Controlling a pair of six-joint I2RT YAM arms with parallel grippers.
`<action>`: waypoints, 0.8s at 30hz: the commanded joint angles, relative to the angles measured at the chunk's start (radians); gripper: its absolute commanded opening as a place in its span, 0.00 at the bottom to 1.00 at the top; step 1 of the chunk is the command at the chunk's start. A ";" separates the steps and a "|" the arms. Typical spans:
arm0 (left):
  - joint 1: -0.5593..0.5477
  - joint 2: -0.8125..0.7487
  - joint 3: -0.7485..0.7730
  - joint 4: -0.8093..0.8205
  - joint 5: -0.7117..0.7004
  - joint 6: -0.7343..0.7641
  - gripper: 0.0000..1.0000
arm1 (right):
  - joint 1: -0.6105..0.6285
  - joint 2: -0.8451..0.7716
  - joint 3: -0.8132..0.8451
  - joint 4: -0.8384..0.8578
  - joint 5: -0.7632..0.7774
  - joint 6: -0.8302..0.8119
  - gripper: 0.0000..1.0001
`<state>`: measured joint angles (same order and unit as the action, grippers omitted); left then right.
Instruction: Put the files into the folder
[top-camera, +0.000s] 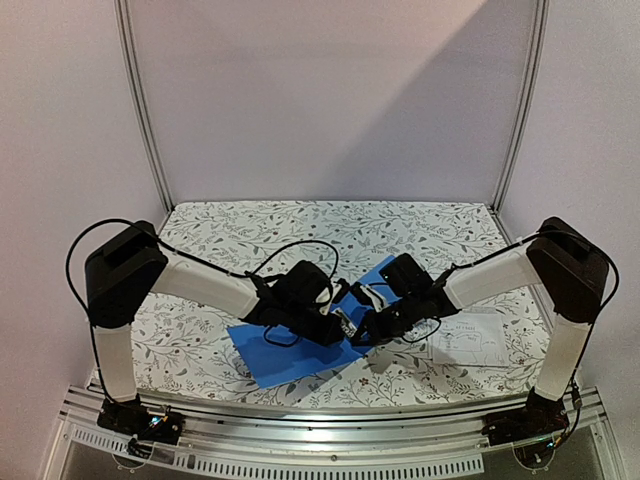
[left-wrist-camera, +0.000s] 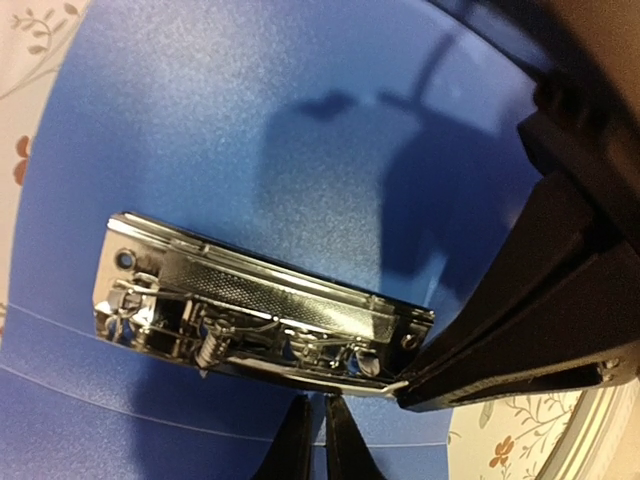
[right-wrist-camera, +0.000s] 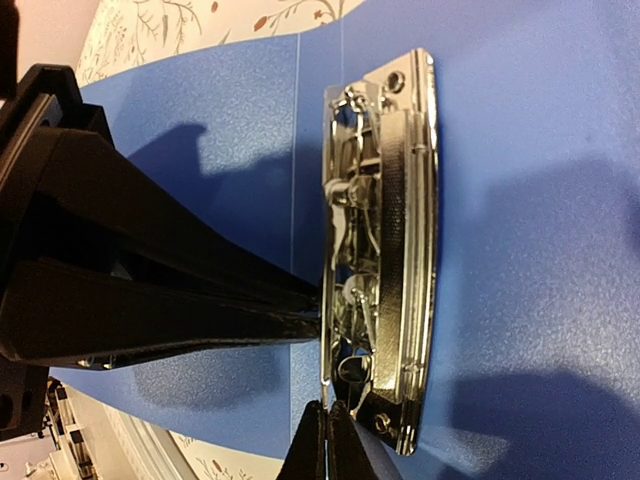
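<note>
The right gripper (right-wrist-camera: 326, 425), jaws together, sat low in frame at the shiny metal spring clip (right-wrist-camera: 392, 200) of the bright blue plastic folder (top-camera: 280, 365); the left gripper (left-wrist-camera: 315, 418), nearly closed, touched its edge; the clip needed levering fully open, the thin white paper files (top-camera: 470, 340) lying outside, centre right.

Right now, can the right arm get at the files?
Probably yes: the files lie uncovered on the table close beside the right gripper, with nothing between; it is busy at the folder's metal clip now.
</note>
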<state>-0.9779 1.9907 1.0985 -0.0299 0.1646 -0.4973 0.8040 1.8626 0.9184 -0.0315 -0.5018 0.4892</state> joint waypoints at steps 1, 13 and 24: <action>0.021 0.008 -0.068 -0.145 -0.061 0.011 0.10 | -0.008 0.038 0.009 -0.026 0.011 0.026 0.00; 0.121 -0.181 -0.166 -0.015 -0.089 -0.217 0.35 | -0.014 0.036 0.014 0.037 -0.057 0.076 0.00; 0.171 -0.057 -0.085 0.176 0.137 -0.376 0.20 | -0.025 0.061 0.000 0.100 -0.099 0.117 0.00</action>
<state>-0.8066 1.8946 0.9802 0.0883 0.2253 -0.8070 0.7887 1.8957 0.9245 0.0437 -0.5907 0.5808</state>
